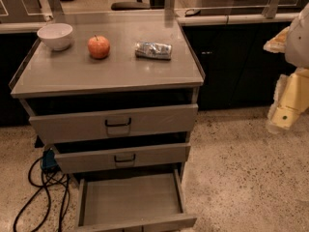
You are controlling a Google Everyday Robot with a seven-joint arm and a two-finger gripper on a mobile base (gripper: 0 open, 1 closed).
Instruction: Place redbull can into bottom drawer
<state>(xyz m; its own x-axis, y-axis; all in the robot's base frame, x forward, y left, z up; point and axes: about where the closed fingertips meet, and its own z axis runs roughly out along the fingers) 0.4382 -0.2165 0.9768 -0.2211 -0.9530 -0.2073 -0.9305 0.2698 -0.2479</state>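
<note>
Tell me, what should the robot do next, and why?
Probably swing the gripper, now off at the right edge, left over the redbull can, which lies on its side on the cabinet top beside the apple; the bottom drawer already stands open.

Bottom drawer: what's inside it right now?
The bottom drawer stands open, visible floor bare; its front panel hides the nearest strip. The redbull can lies on the cabinet top; pincer hangs at right edge.

The hand [284, 111] hangs at the far right, below the pale arm [300, 35].
</note>
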